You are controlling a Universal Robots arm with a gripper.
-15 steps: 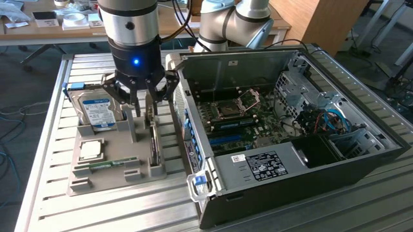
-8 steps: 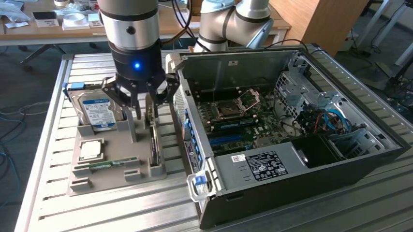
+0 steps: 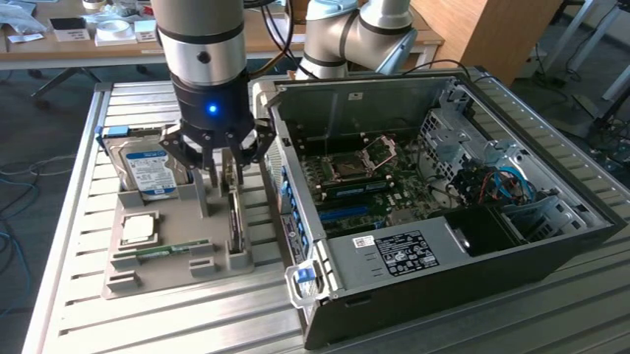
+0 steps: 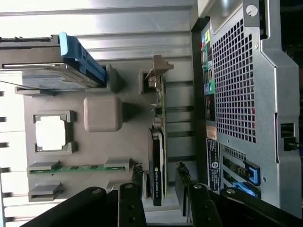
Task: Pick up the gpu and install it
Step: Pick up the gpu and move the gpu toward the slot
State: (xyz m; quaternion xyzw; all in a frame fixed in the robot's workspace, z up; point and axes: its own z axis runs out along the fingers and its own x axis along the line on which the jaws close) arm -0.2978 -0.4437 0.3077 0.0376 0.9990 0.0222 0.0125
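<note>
Exterior view: the arm comes down from above over a grey tray (image 3: 162, 279) that lies on a slatted metal table (image 3: 197, 324), toward the exterior view's left. The gripper (image 3: 224, 181) hangs low over the tray's far right part, right above the gpu (image 3: 236, 225). The gpu stands on its long edge in a slot along the tray's right side, running from near to far, just beside the open case (image 3: 462, 287) on the exterior view's right. The case lies on its side with its board (image 3: 364, 184) exposed.

On the tray's far left a drive (image 3: 147, 175) with a blue-white label leans in its holder. Nearer lies a square chip (image 3: 138, 228), and nearer still a green memory stick (image 3: 162, 251) stands on its long edge in its clips.

Wrist view: the gripper (image 4: 159, 182) straddles one end of the gpu (image 4: 157, 156). The fingers (image 4: 137, 174) stand apart, one on each side of the card's dark shroud, with a narrow gap showing on both sides, so nothing is clamped. The card's metal bracket (image 4: 158, 66) is at the end away from the gripper. The tray (image 4: 132, 142) also shows a raised grey block (image 4: 102, 113), the chip (image 4: 51, 133), the memory stick (image 4: 78, 168) and the drive (image 4: 47, 73) with a blue rail. The case (image 4: 241, 94) shows its perforated rear panel close beside the gpu.
</note>
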